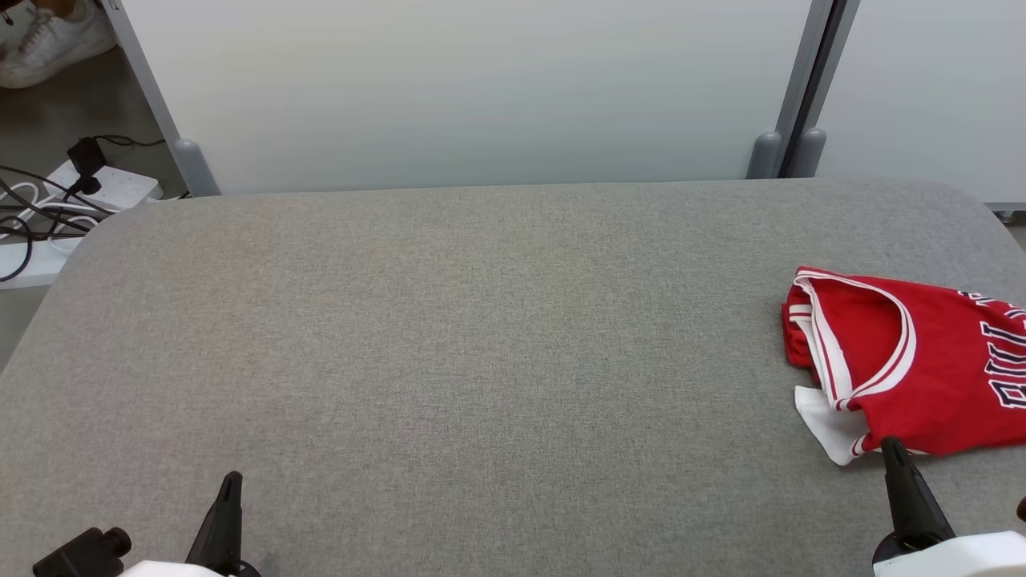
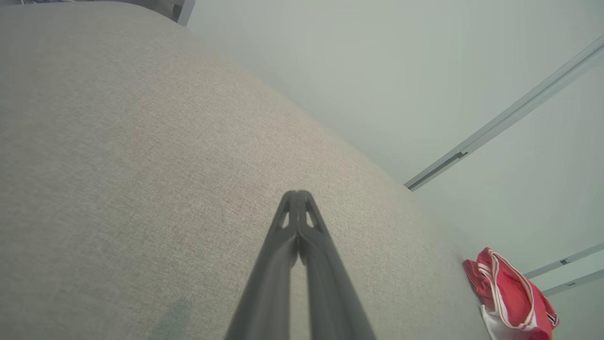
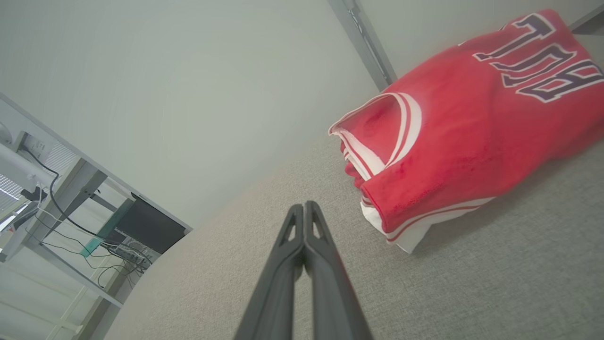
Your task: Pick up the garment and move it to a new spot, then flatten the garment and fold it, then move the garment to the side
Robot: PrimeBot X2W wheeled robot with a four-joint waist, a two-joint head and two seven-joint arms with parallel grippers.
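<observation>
Right gripper [image 1: 891,445], fingers pressed together and empty, points at the near corner of the red basketball jersey [image 1: 938,377], its tip just beside the white hem [image 1: 826,421]. The jersey lies loosely folded at the right edge of the grey woven table cover [image 1: 481,336]. The head view cuts part of it off, so the fold's neatness is hard to judge. If pick-up is the step in hand, the jaws should open and pinch the doubled near edge, taking every layer. The fabric looks thin and slick, with white-and-red banded neckline [image 3: 406,127] and dark block lettering [image 3: 542,56]. Left gripper [image 1: 232,478], likewise closed, hovers well apart.
</observation>
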